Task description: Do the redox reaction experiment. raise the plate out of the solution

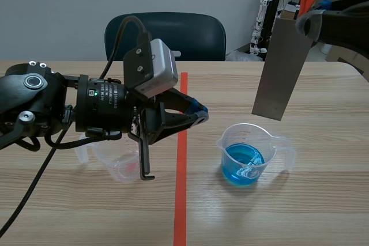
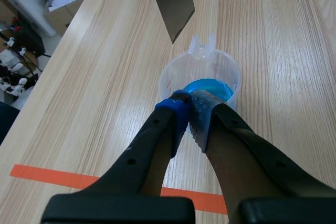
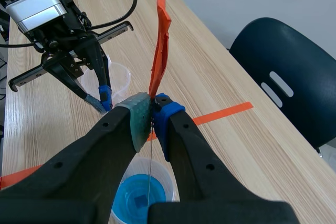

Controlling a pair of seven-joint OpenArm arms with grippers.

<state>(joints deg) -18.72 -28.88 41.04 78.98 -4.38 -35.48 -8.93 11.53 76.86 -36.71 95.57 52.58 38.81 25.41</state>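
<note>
In the scene view, my right gripper [image 1: 307, 24] pinches the top of the metal plate [image 1: 278, 67], which hangs clear of the beaker of blue solution [image 1: 249, 155], at one o'clock from it. In the left wrist view, the left gripper [image 2: 190, 109] is pressed together on nothing, with the beaker at twelve o'clock. In the right wrist view, the plate hangs edge-on above the solution.

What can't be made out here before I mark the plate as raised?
- Right wrist view: the plate sits edge-on in the right claw, so its faces are unseen.
- Left wrist view: the plate's top is cut off by the edge.
- Scene view: the clear cup is partly hidden behind the left claw, far side unseen.
</note>
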